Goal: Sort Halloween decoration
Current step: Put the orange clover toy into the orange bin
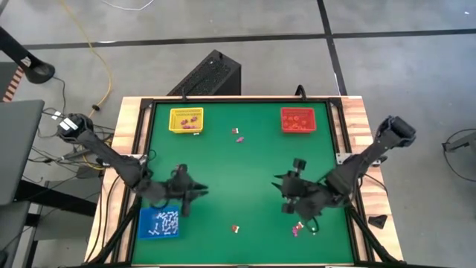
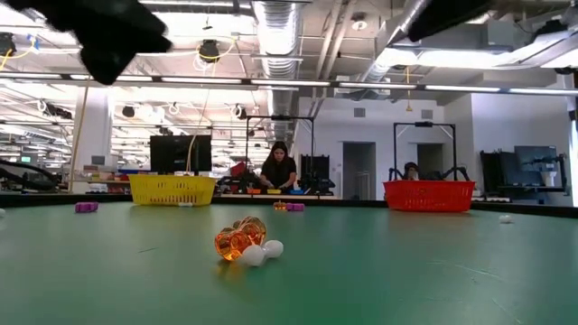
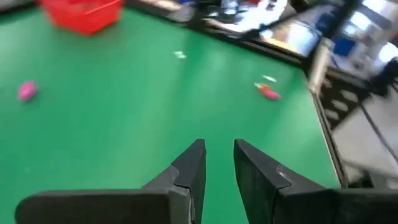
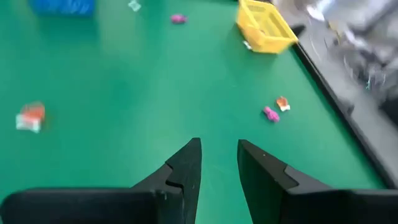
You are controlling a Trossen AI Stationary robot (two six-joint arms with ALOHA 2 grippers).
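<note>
Left gripper (image 3: 219, 163): jaws a little apart, nothing between them, above the green table (image 1: 238, 171) beside the blue tray (image 1: 158, 223) of white pieces. Right gripper (image 4: 217, 163): jaws likewise parted and empty, near a pink trinket (image 1: 296, 232). An orange-and-white trinket (image 2: 244, 243) lies mid-table at the near edge; others sit between the yellow tray (image 1: 186, 120) and red tray (image 1: 300, 119). No legible writing.

High view looks straight down on the whole table (image 1: 245, 164); low view sits at mat level, close to an orange trinket (image 2: 240, 240), facing the yellow tray (image 2: 172, 189) and red tray (image 2: 429, 194), toward 12 o'clock. Both blurry wrist views seem to share the mat
</note>
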